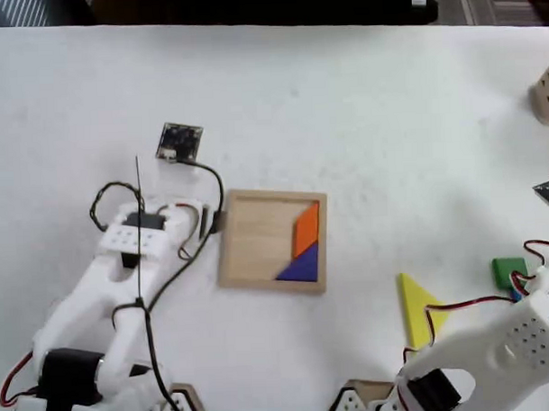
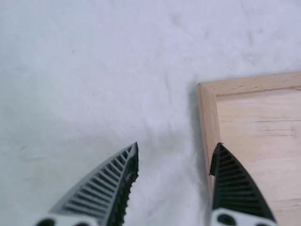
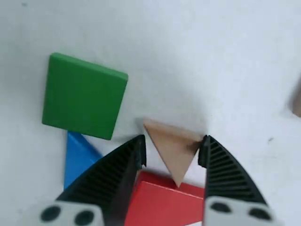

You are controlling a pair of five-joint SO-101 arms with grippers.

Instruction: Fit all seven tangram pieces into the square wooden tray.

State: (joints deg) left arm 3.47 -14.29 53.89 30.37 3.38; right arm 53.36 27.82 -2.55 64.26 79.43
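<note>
Your left gripper hangs with its fingers apart, one above the bare white table, the other over a corner of the tray rim. A small circuit board lies on the table just beyond it. In the tray's far side from this gripper, an orange piece and a purple piece touch. Past the tray lies a yellow triangle. Your right gripper, also spread, straddles a tan triangle. A green square, blue piece and red piece lie just beside it. The room behind the table is dark.
</note>
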